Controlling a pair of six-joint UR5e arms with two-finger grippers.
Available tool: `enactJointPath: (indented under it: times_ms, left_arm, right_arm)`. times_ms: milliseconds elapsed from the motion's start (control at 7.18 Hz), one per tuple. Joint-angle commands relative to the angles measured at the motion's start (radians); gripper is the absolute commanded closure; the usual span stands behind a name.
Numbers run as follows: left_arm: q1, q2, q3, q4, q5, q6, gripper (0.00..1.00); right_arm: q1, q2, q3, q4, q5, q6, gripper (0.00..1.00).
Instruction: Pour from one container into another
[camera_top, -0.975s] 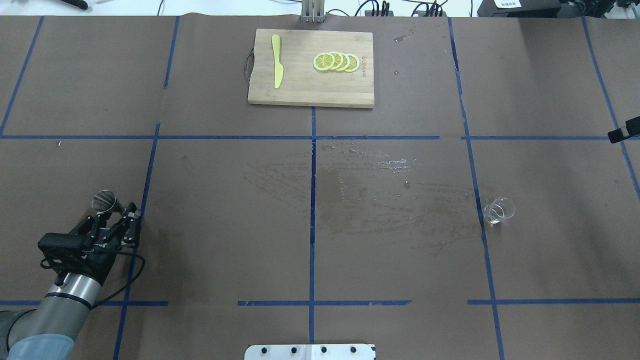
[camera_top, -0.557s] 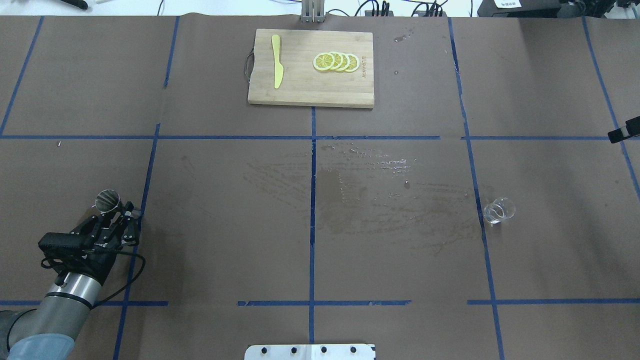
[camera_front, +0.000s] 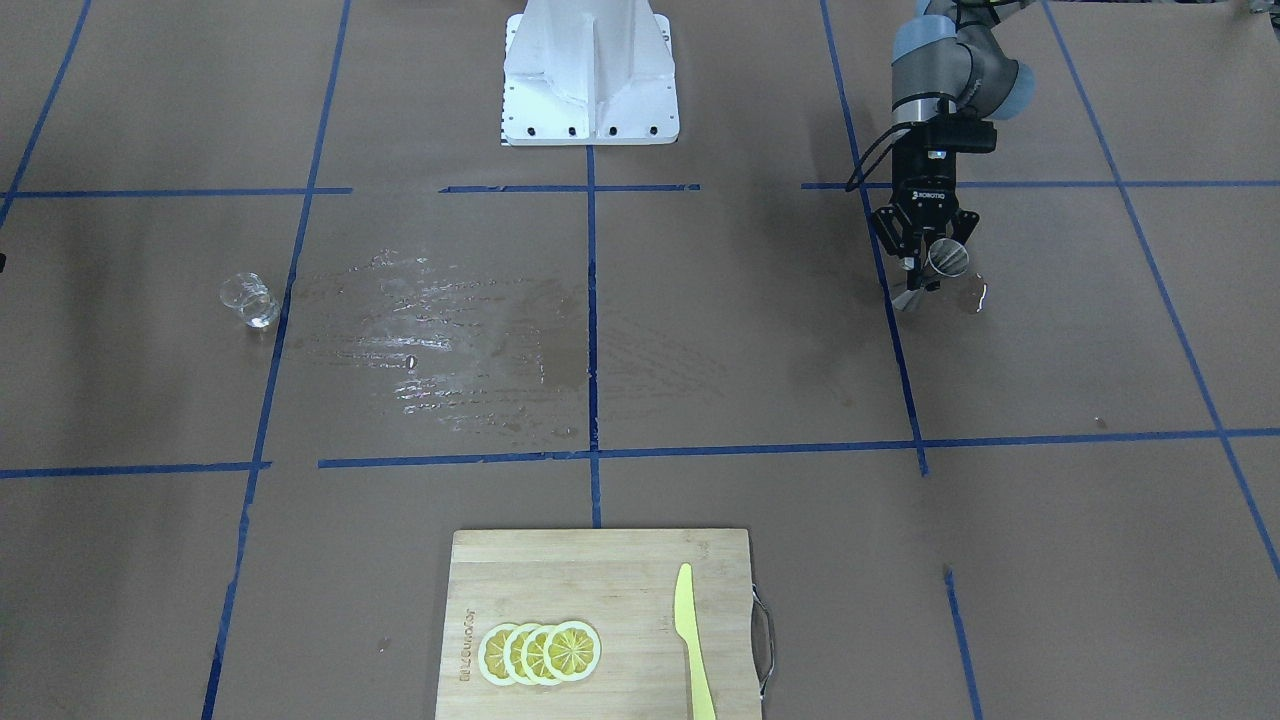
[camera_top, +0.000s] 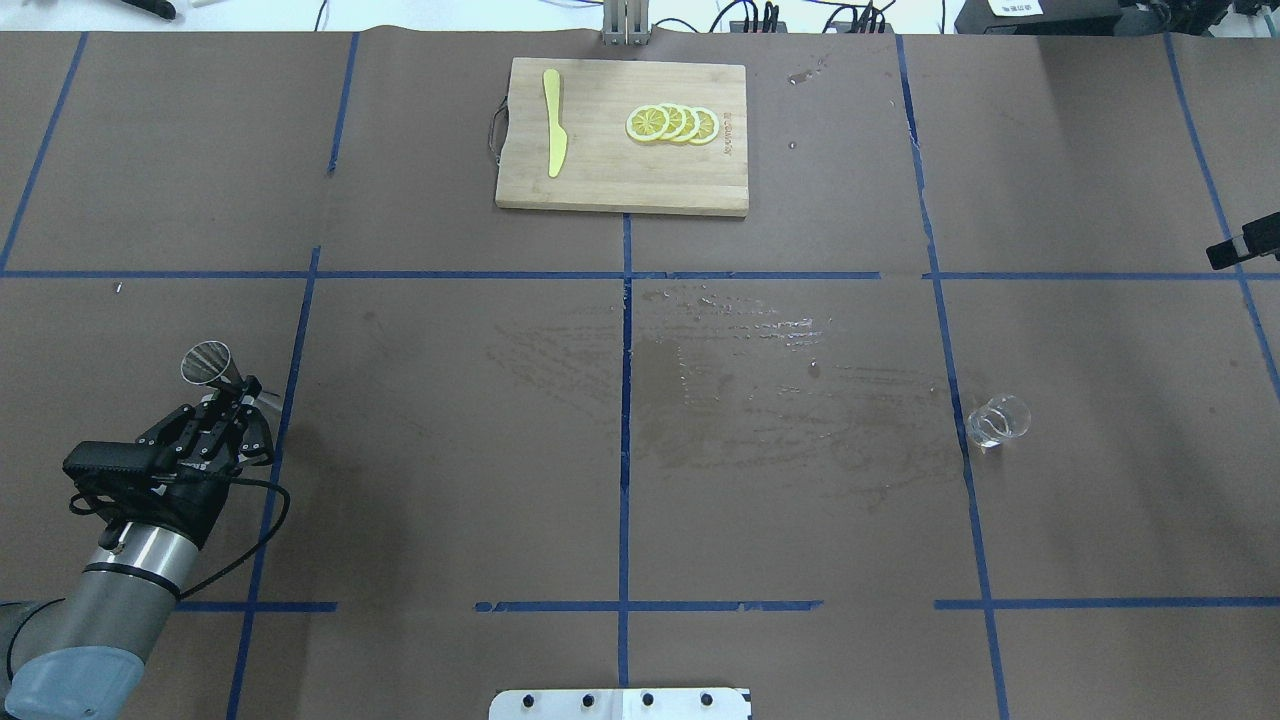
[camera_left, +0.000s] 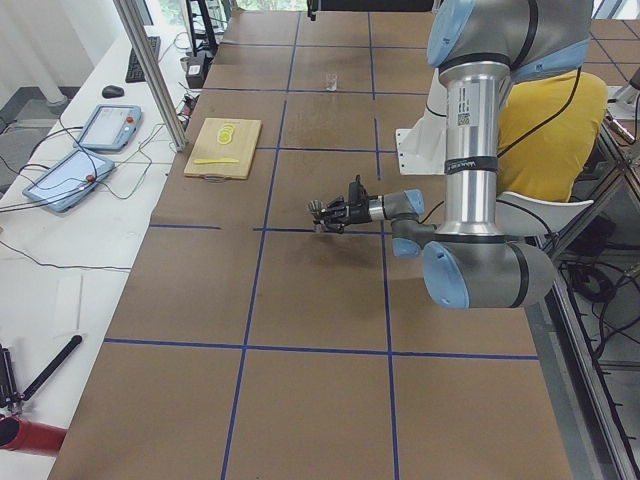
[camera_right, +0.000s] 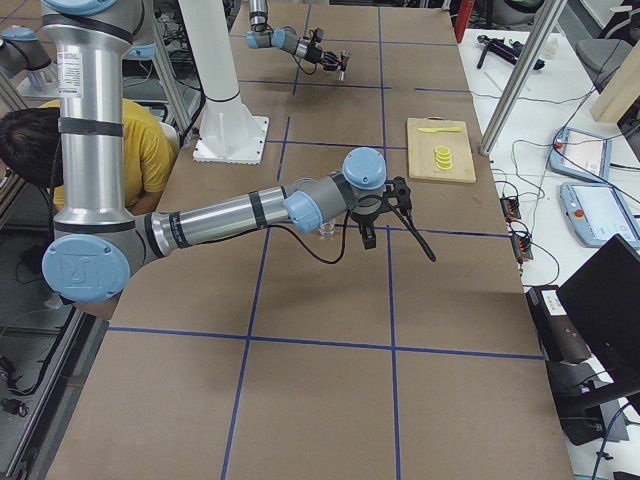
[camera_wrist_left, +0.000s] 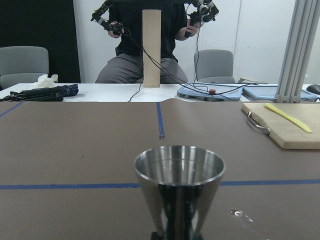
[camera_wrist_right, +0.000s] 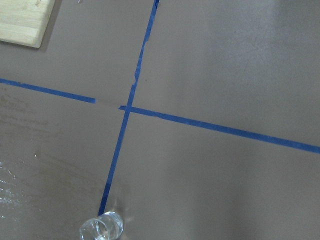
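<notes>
- Jaws of the left gripper (camera_top: 240, 392) are closed narrow on the waist of the steel jigger (camera_top: 210, 364). The jigger sits low over the near left part of the bench (camera_top: 450, 480), and in the left wrist view its mouth faces up and looks dry.
- Right gripper (camera_right: 392, 208): its jaws stand wide open. Its wrist view shows no fingers, only the glass tumbler (camera_wrist_right: 101, 229) at the bottom edge.
- The tumbler (camera_top: 997, 420) stands upright and ungrasped, far off on the right, just beside a blue tape line (camera_top: 950, 400). I cannot tell what it holds.
- A wet patch (camera_top: 740, 400) lies between the two vessels.
- Judged step: the receiver is in hand, and the source is not yet taken.
- Next move, as I judge it: the right jaws close round the tumbler wall. Both vessels then meet mid-bench, and the glass tips slowly over the jigger's small mouth.
</notes>
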Motion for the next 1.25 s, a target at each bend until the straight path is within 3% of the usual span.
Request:
enactJointPath:
  times_ms: [0,139,697,836,975,1115]
  left_arm:
    - [0.006,-0.084,0.009,-0.082,-0.002,0.093,1.0]
    - [0.004,-0.175,0.018,-0.075,-0.002,0.127,1.0]
    - [0.006,-0.227,0.021,-0.066,-0.089,0.214,1.0]
    - [0.006,-0.227,0.021,-0.066,-0.091,0.216,1.0]
    - [0.0,-0.227,0.021,-0.066,-0.092,0.217,1.0]
    - [-0.024,-0.235,0.017,-0.067,-0.13,0.228,1.0]
  right_arm:
    - [-0.051,0.066,0.063,0.002,-0.089,0.028,0.0]
    - [-0.132,0.072,0.146,0.015,-0.241,0.028,0.0]
    - [-0.59,0.055,0.336,0.14,-0.776,0.398,0.0]
    - [-0.693,-0.003,0.396,0.141,-0.921,0.43,0.0]
    - [-0.782,-0.079,0.407,0.203,-1.057,0.508,0.0]
    - [-0.886,-0.258,0.403,0.483,-1.203,0.631,0.0]
